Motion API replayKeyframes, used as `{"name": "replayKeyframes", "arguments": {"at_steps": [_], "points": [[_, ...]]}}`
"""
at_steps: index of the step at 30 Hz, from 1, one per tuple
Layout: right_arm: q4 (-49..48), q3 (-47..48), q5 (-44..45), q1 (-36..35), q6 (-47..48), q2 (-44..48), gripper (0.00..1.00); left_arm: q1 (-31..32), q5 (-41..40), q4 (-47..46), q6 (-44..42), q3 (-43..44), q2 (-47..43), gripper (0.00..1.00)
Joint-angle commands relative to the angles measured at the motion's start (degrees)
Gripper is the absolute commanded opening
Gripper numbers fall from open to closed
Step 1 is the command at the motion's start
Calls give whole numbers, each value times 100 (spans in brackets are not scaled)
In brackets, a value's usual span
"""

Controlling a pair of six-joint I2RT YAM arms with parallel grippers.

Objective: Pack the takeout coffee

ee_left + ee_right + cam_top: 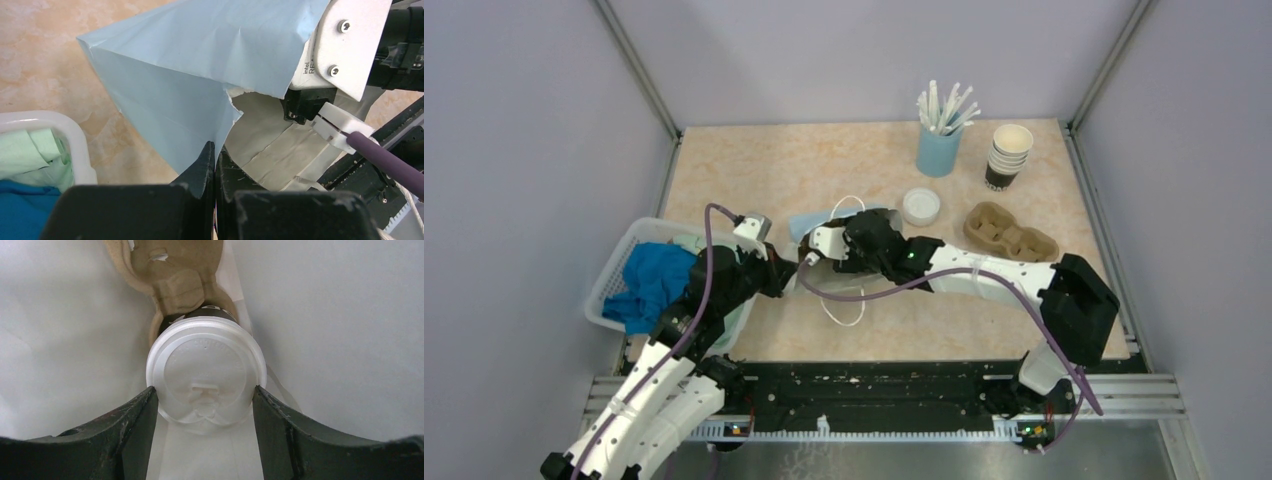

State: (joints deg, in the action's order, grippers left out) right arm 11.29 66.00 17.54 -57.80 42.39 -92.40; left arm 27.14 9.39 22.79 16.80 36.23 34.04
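The takeout coffee (205, 367) shows its white dome lid and dark body in the right wrist view. It lies inside a pale blue paper bag (200, 60), its base against a brown cardboard cup holder (175, 270). My right gripper (204, 390) reaches into the bag and its two open fingers stand on both sides of the lid, not yet gripping it. My left gripper (215, 150) is shut on the torn edge of the bag's mouth and holds it up. From above, the bag (809, 222) lies mid-table, mostly covered by the right wrist.
A white basket (614, 270) with blue cloth stands at the left, close to my left arm. At the back right are a blue cup of straws (938, 150), a stack of lidless cups (1007, 155), a loose white lid (921, 206) and a cardboard carrier (1009, 233).
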Motion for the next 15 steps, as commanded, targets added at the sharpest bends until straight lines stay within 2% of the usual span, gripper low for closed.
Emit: {"name": "replayKeyframes", "arguments": {"at_steps": [1, 15], "points": [[264, 288, -202, 76, -188, -121, 64, 32, -33, 155, -10, 336, 96, 0], [2517, 1392, -1118, 58, -1059, -226, 64, 37, 793, 1062, 129, 1720, 1135, 0]]}}
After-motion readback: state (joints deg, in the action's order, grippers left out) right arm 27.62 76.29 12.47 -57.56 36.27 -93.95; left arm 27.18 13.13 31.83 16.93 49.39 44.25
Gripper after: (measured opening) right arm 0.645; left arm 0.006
